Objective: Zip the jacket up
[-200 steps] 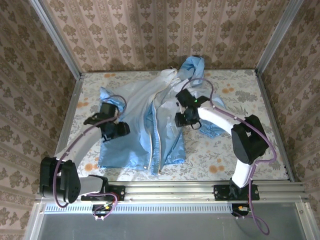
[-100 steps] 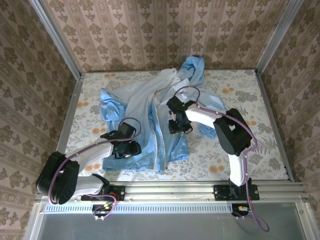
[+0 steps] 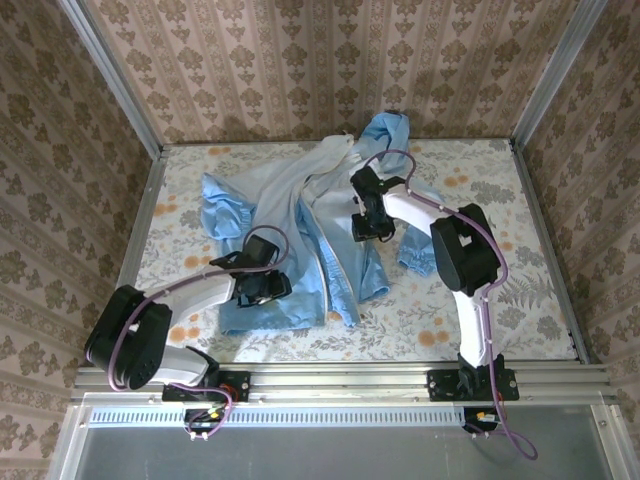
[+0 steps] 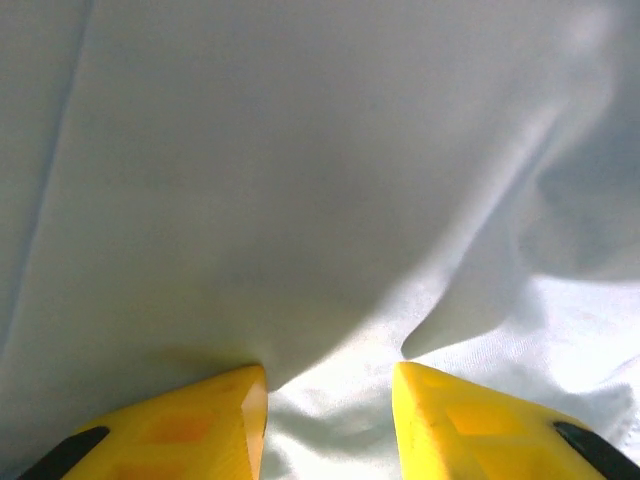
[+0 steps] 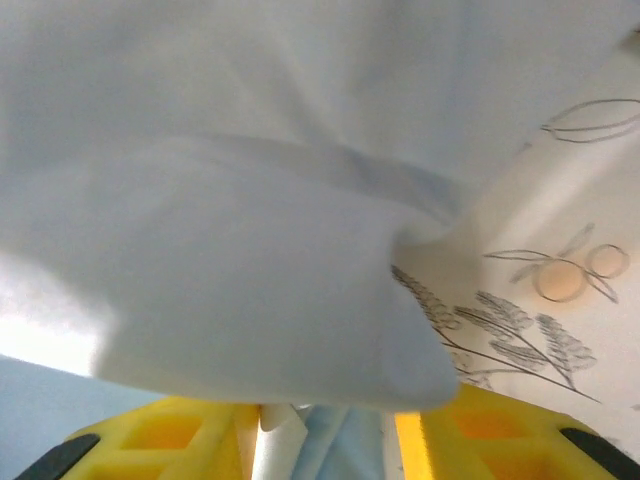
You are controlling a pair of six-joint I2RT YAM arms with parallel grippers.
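The light-blue jacket (image 3: 300,230) lies rumpled across the middle of the table, with its pale front zipper edge (image 3: 338,292) running toward the near hem. On its near left panel sits my left gripper (image 3: 262,287). In the left wrist view the left gripper (image 4: 330,390) has its yellow fingers (image 4: 225,420) apart over the pale fabric. Over the jacket's right side is my right gripper (image 3: 368,222). The right gripper (image 5: 325,425) is part open at bunched white and blue fabric (image 5: 250,270), which drapes over its fingertips.
The floral tablecloth (image 3: 480,280) shows bare to the right and along the near edge. A metal rail (image 3: 350,380) carrying both arm bases runs along the front. Wallpapered walls (image 3: 330,70) close in the back and the sides.
The left gripper moved right and nearer, pulling the left panel with it. The right gripper went left, then back toward the far side. The jacket's hem bunched and shifted.
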